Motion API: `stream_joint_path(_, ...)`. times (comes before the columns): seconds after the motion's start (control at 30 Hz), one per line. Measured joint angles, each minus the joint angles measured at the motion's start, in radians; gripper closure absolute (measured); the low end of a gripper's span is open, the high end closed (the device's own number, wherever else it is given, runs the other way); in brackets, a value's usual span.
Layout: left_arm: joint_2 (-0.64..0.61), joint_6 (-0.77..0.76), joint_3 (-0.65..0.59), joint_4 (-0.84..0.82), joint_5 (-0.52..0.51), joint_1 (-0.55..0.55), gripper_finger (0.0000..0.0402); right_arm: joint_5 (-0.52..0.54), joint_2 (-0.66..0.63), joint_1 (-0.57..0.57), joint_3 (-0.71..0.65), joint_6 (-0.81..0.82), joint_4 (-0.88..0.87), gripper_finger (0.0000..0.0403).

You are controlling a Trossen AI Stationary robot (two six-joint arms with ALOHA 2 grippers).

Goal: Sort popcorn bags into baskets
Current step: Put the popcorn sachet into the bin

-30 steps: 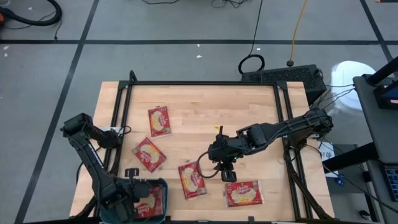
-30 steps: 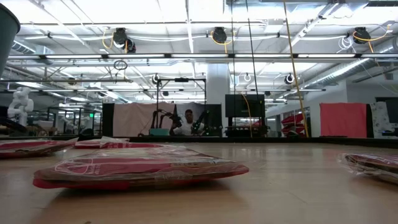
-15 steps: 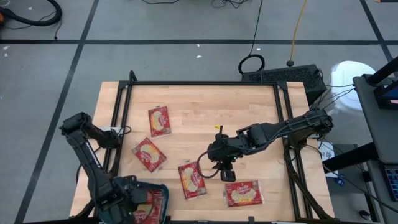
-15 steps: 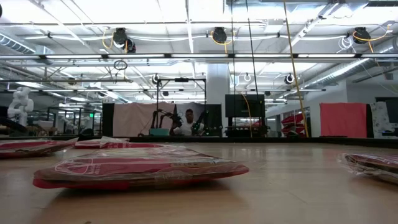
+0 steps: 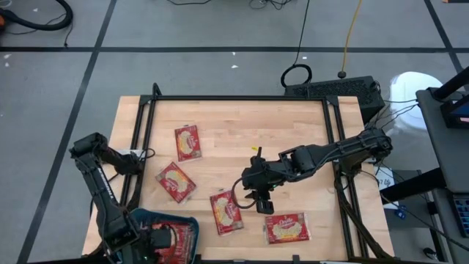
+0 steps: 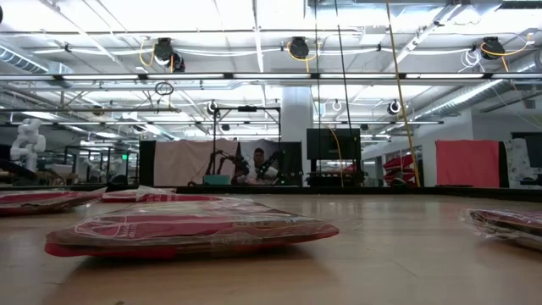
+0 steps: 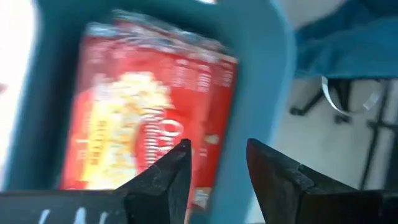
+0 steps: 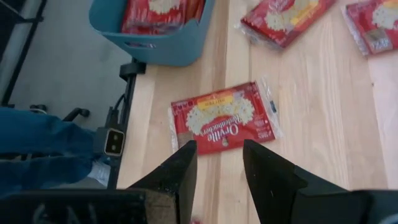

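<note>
Wooden table (image 5: pixel 293 125) is carrying four loose popcorn bags, all lying flat, presumably laid out so each can be taken from above.

Teal basket (image 5: pixel 165 220) is sitting at the table's near-left corner, directly beneath the left gripper (image 5: pixel 150 242). In the left wrist view its wall (image 7: pixel 255 93) is passing just ahead of the fingers, which are standing parted with nothing between them. A bag in the basket (image 7: pixel 149 112) is lying flat just beyond them, label up. Judgement: a drop is finishing here.

Right gripper (image 5: pixel 260 202) is hovering over mid-table, fingers parted and empty, pointing down. Nearest bag (image 8: pixel 221 118) is lying directly below it in the right wrist view, apart from the fingers (image 8: pixel 180 168); likely the next pick. The bag to its left (image 5: pixel 226 211) is near; two further bags (image 5: pixel 176 182) and (image 5: pixel 187 142) are well apart from it, toward the left arm's side.

Low view is showing bags only, no arm.
</note>
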Motion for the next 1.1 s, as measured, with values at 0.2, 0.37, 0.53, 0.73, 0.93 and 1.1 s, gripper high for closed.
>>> stream_joint_path(0.2,0.004,-0.016,-0.011,-0.063,-0.108,0.006,0.0267,-0.001,0.000,0.000,0.000,0.007,0.048,0.0280)
stream_joint_path(0.37,0.007,-0.014,-0.118,0.023,-0.095,0.011,0.0311,-0.002,0.000,0.001,0.000,0.015,0.060,0.0280)
stream_joint_path(0.53,0.008,-0.055,-0.232,0.172,-0.056,-0.003,0.0350,-0.005,0.000,0.009,0.000,0.031,0.060,0.0280)
stream_joint_path(0.73,0.007,-0.059,-0.263,0.302,0.036,0.003,0.0385,-0.006,0.000,0.010,0.000,0.031,0.060,0.0280)
stream_joint_path(0.93,-0.085,-0.050,-0.261,0.407,0.128,0.061,0.0395,-0.003,0.000,0.010,0.000,0.004,0.060,0.0280)
stream_joint_path(1.1,-0.224,0.042,-0.261,0.240,0.091,0.158,0.0395,0.003,0.000,0.000,0.000,-0.004,0.061,0.0280)
